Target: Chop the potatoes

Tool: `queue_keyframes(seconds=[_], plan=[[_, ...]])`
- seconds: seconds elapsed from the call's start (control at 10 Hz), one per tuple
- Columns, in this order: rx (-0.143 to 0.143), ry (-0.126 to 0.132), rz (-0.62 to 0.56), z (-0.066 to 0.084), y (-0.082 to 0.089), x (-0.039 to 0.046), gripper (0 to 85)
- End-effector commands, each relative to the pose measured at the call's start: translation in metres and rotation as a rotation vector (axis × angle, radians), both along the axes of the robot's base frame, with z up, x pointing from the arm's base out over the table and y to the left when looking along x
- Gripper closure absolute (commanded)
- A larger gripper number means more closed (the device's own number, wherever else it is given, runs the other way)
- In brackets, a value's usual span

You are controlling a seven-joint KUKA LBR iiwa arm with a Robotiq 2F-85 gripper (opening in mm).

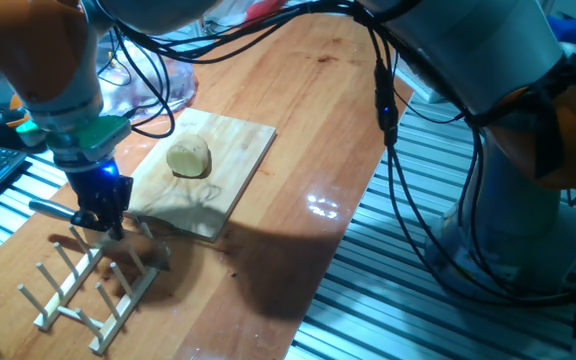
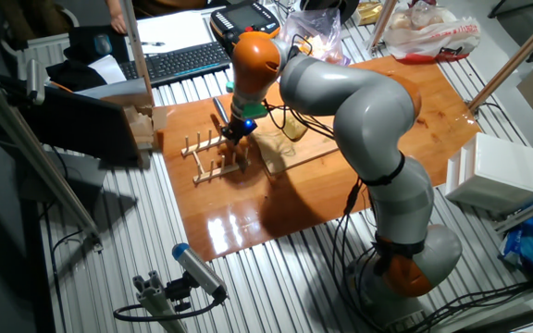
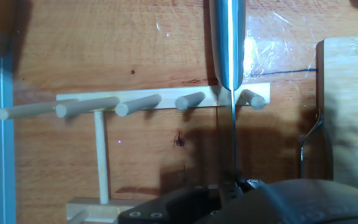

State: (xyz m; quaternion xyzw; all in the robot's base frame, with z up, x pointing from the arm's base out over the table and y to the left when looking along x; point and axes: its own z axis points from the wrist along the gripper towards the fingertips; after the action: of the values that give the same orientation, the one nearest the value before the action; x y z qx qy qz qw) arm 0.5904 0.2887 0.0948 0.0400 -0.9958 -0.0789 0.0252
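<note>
- The potato (image 1: 189, 158) sits on the cutting board (image 1: 230, 180), well apart from the gripper (image 1: 105, 215).
- The gripper is closed on a knife (image 3: 229, 43), over the wooden peg rack (image 3: 135, 106) beside the board.

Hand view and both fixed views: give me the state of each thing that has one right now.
Pale yellow peeled potato chunk: cut, with a flat face, lying on the board.
Light wooden cutting board: flat on the table.
Wooden dowel rack: upright, beside the board.
Steel knife: held over the rack, blade edge-on.
Tool: shut on the knife, low over the rack.
</note>
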Motion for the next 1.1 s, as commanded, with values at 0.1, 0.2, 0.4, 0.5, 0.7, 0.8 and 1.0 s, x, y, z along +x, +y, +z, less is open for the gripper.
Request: queue_keyframes(seconds=[0.1, 0.2, 0.4, 0.5, 0.7, 0.8, 1.0], plan=[[-0.004, -0.016, -0.005, 0.003, 0.002, -0.0001, 85.0], [0.009, -0.020, -0.017, 0.007, 0.003, -0.0002, 85.0], [0.011, -0.034, -0.039, 0.020, 0.010, -0.0015, 85.0], [0.009, -0.034, -0.057, 0.030, 0.015, -0.0030, 85.0], [-0.014, -0.017, -0.058, 0.063, 0.027, -0.0042, 85.0], [-0.012, -0.008, -0.058, 0.078, 0.029, -0.0031, 85.0], [-0.060, -0.001, -0.037, 0.112, 0.018, 0.0036, 85.0]])
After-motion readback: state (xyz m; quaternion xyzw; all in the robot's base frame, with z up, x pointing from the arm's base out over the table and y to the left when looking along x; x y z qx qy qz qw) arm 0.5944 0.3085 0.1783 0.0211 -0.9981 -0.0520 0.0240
